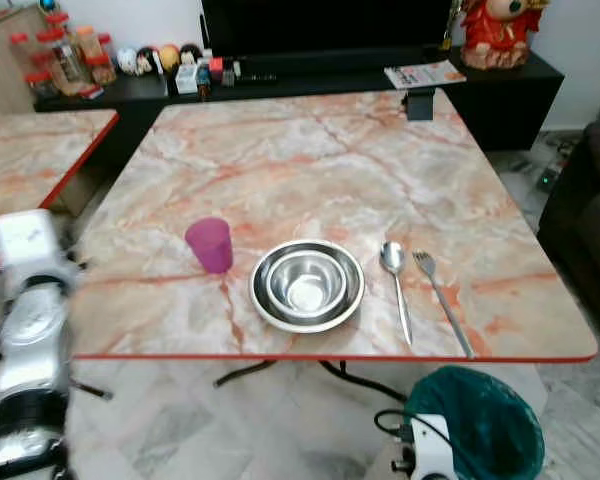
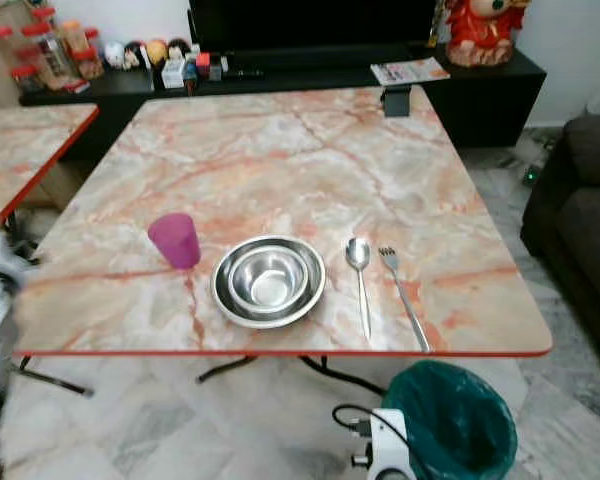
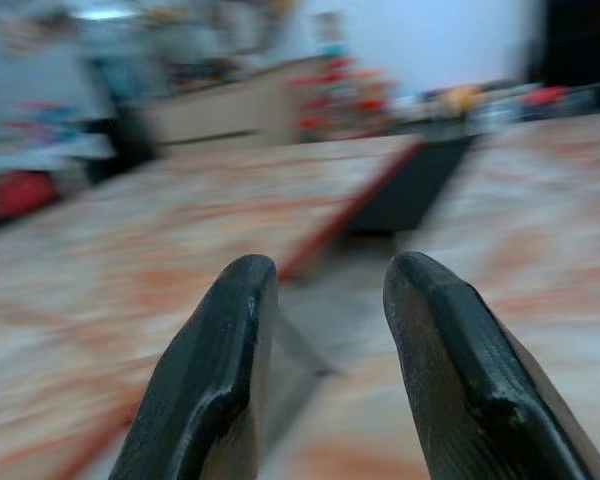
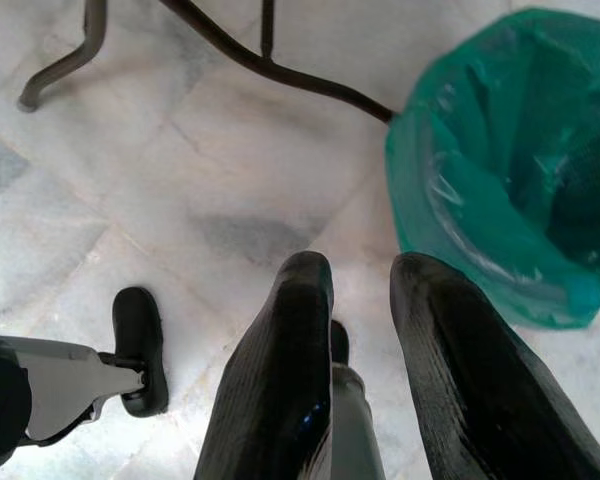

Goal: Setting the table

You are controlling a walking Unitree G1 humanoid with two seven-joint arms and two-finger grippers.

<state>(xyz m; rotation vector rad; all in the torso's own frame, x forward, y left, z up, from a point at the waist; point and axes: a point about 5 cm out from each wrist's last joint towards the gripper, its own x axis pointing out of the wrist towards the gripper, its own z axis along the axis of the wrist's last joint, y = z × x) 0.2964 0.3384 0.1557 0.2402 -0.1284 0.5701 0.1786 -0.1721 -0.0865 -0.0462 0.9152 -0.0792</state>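
1. Four pieces are seen laid out near the front edge of the marble bench (image 1: pixel 320 150) in the left eye view: a purple cup (image 1: pixel 210 244), a steel bowl (image 1: pixel 307 284) nested in a wider steel dish, a spoon (image 1: pixel 396 285) and a fork (image 1: pixel 440 288). The cup is set left of the bowl; spoon and fork lie side by side to its right, apart from each other. The setting is judged largely complete; no plate or napkin is seen, so little may be left.
2. In the right eye view a second bench (image 2: pixel 30 140) is seen at the left, a dark shelf with jars and figurines behind, a sofa at the right, and a green-lined bin (image 2: pixel 450 420) on the floor below the front edge. The bin is judged the nearest obstacle to stepping closer.
3. In the left wrist view, which is blurred, the left end effector (image 3: pixel 325 375) is shown raised beside the bench with its fingers parted and nothing held.
4. In the right wrist view the right end effector (image 4: pixel 365 370) is pointed at the floor beside the bin, fingers slightly apart, nothing held.
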